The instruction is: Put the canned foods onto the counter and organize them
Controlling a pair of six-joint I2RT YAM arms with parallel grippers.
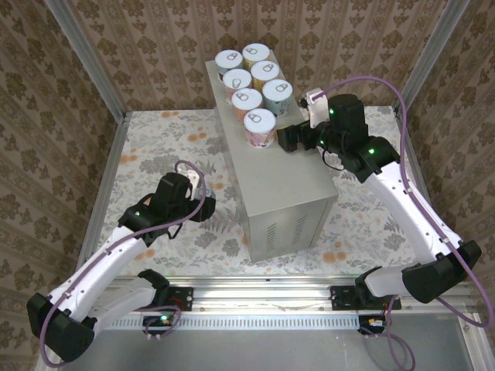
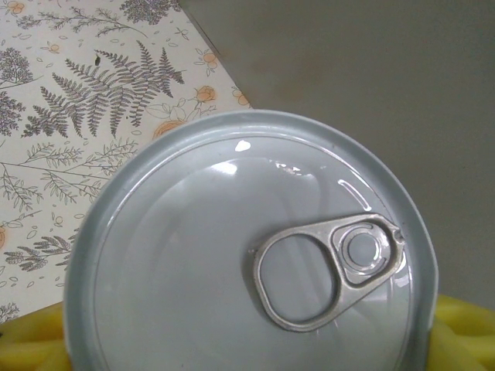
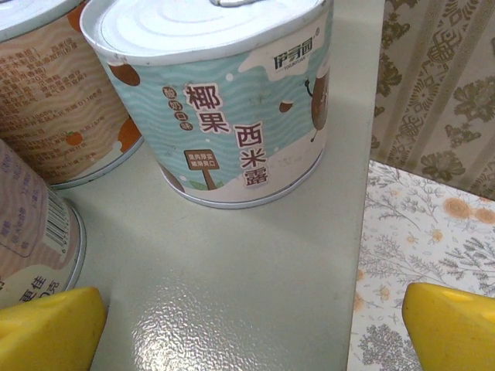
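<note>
The left jaws are closed on a small short can [image 2: 232,263] with a silvery-white pull-tab lid, and yellow pads [image 2: 31,340] are seen flanking it on both sides. The can is held over the floral-patterned cloth [image 2: 77,116], close to the left wall of the tall light-grey metal surface [image 1: 286,185]. It is lifted clear of the cloth. The right jaws are spread wide and empty, with yellow pads [image 3: 46,328] low over the surface's right edge. Just ahead of them stands a blue-labelled can [image 3: 224,116], with an orange-labelled can [image 3: 54,100] and a pink-labelled can [image 3: 31,232] beside it. Seven cans [image 1: 259,124] are grouped in two rows at the surface's far end.
</note>
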